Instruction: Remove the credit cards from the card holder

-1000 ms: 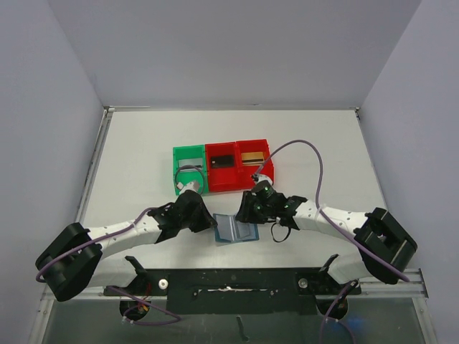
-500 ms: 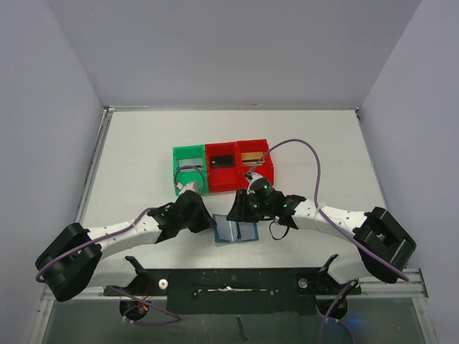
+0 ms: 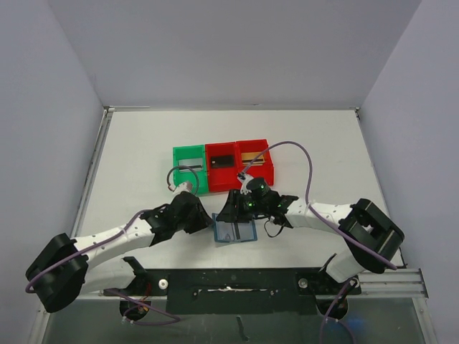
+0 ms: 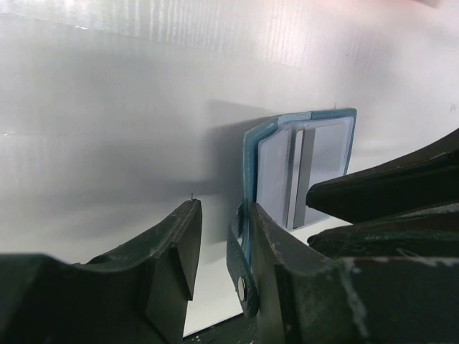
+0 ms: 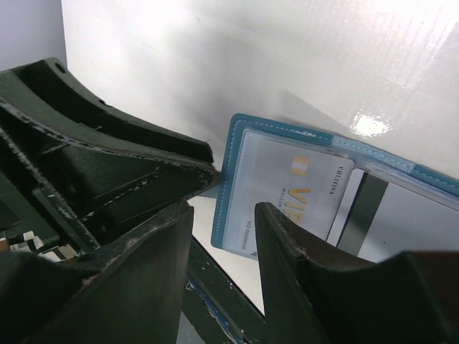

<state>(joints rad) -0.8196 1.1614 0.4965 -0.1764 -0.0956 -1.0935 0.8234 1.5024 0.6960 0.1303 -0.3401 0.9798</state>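
Here the left pincer (image 3: 209, 223) lies low on the white table (image 3: 143, 158) with its 2 fingers parted and nothing held between them. The card holder (image 3: 235, 229) lies opened flat on the table just ahead of it. In the left wrist view the holder's blue edge runs into the gap and rests against the inner face of the right-hand finger (image 4: 272, 251). The other finger stands clear of the holder, with bare table between. Past that edge, further ahead of the fingertips, the holder's pale inner panels face up.

The right pincer (image 3: 231, 213) reaches the holder from the far side and is tilted down over it. Its jaws are likewise apart and grip nothing. In the right wrist view the corner of the holder shows through the gap between its fingers. Just ahead of the fingertips a white card (image 5: 290, 190) with gold lettering sits tucked in a pocket. Whether either of these fingers touches the holder I cannot tell. The left pincer's dark fingers lie just beside the right pincer's left-hand finger, so the 2 pincers are close together at the same end of the holder.

Beyond the right pincer, on the side away from the arm bases, a green bin (image 3: 188, 149) and 2 red bins (image 3: 221, 147) stand touching in a row, each with something small inside
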